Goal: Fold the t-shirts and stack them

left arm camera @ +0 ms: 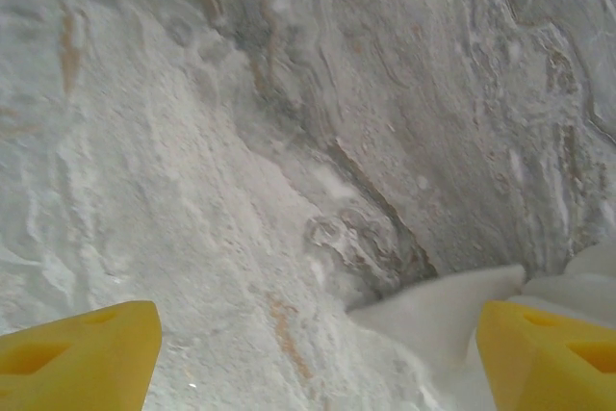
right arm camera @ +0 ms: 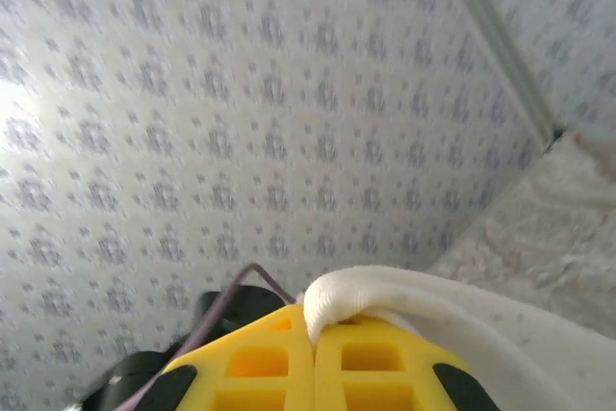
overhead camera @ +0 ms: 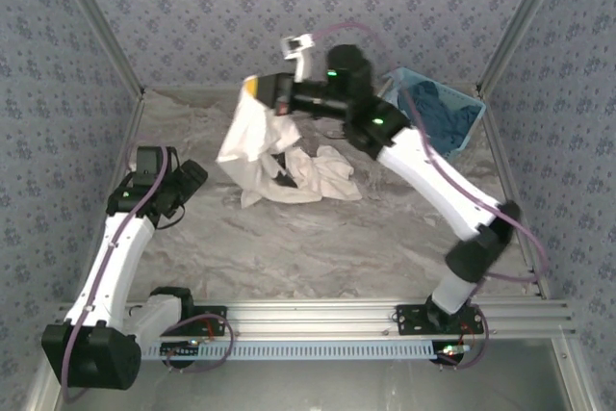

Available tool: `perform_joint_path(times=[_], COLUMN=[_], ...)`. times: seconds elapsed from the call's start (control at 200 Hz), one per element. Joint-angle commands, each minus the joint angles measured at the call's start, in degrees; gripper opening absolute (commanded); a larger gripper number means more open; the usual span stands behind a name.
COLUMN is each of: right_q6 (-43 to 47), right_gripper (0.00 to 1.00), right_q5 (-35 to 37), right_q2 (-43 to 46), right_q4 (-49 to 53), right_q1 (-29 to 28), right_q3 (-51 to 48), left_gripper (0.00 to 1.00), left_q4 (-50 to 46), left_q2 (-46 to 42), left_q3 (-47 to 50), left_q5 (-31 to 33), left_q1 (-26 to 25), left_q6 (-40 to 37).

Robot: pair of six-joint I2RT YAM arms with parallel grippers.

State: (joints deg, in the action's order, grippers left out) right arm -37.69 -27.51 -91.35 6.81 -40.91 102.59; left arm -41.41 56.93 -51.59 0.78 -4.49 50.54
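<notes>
Marbled tabletop (overhead camera: 318,247), far centre: cream t-shirt (overhead camera: 252,137), light, limp, one fold clamped in raised right hand (right arm camera: 315,344); left hand (left arm camera: 313,358) apart, empty; likely best gripped at corners.

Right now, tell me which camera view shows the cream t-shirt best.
Top external: nearly the whole t-shirt hangs from the right claw, its lower part heaped on the table. Right wrist shows a pinched fold; left wrist, a corner lying on the table.
</notes>
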Motion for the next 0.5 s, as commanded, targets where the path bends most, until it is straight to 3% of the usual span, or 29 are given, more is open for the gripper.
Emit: perform_joint_path(times=[0.0,0.285,0.395,0.495], right_q6=[-4.0,-2.3,-2.0,-3.9], right_gripper=[0.00,0.00,0.00,0.00], right_q5=[-3.6,1.5,11.7,13.9], right_q2=[13.5,43.6,47.2,46.3], right_q4=[-2.2,19.5,32.7,33.1], right_q1=[5.8,22.1,26.3,31.7], right_q3=[-11.2,-48.0,-55.8,-60.8], left_gripper=[0.84,0.83,0.83,0.83], left_q4=[5.4,12.2,16.5,21.1], left_q2=[1.7,9.5,14.3,19.0], left_q3=[1.9,3.0,3.4,3.9], left_q5=[-5.2,-7.8,-8.7,-10.3], left_q1=[-0.2,-7.6,-12.0,-15.6], left_q6=[4.3,9.3,14.4,19.3])
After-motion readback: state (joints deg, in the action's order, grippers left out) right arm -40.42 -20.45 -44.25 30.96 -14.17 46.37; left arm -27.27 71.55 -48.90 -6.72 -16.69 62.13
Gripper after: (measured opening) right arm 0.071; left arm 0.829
